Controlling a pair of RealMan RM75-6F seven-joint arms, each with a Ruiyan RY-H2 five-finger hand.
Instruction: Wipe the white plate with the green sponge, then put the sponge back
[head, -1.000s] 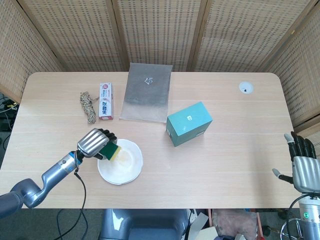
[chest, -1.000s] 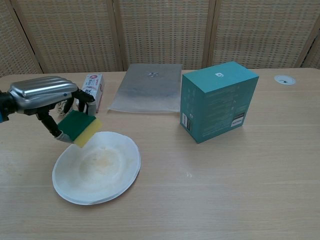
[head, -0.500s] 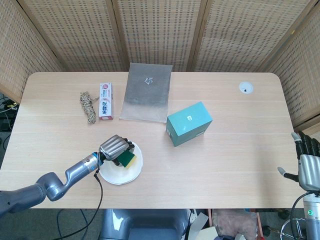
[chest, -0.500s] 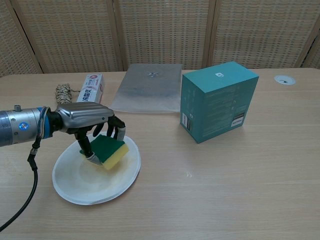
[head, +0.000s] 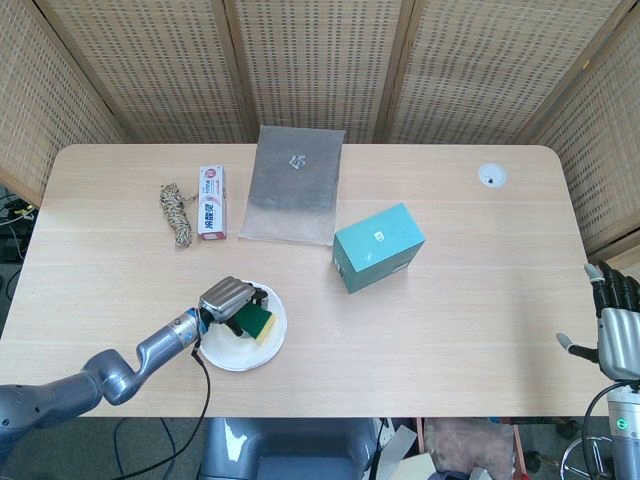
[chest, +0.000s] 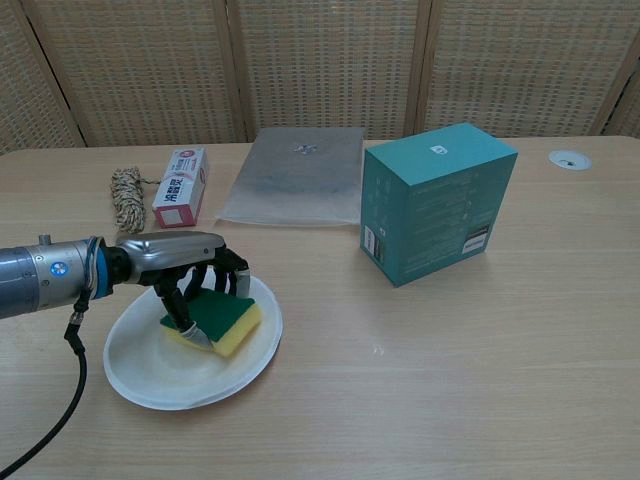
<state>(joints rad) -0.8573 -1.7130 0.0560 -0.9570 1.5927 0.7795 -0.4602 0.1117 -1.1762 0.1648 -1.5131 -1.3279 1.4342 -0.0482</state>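
The white plate (head: 262, 343) (chest: 140, 375) lies near the table's front left. On it rests the green sponge (head: 258, 322) (chest: 224, 316), green face up and yellow underside showing at its edge. My left hand (head: 229, 299) (chest: 178, 259) grips the sponge from above and presses it onto the plate. My right hand (head: 620, 331) hangs off the table's right edge with fingers spread and nothing in it; the chest view does not show it.
A teal box (head: 378, 247) (chest: 438, 201) stands right of the plate. Behind lie a grey mat (head: 294, 183) (chest: 296, 175), a toothpaste box (head: 211, 202) (chest: 179, 185) and a coil of rope (head: 176, 213) (chest: 127, 195). A round grommet (head: 491, 176) sits at the far right.
My left hand carried the sponge from above the plate's left rim down and rightward, and now presses it flat on the plate. The right hand barely moved.
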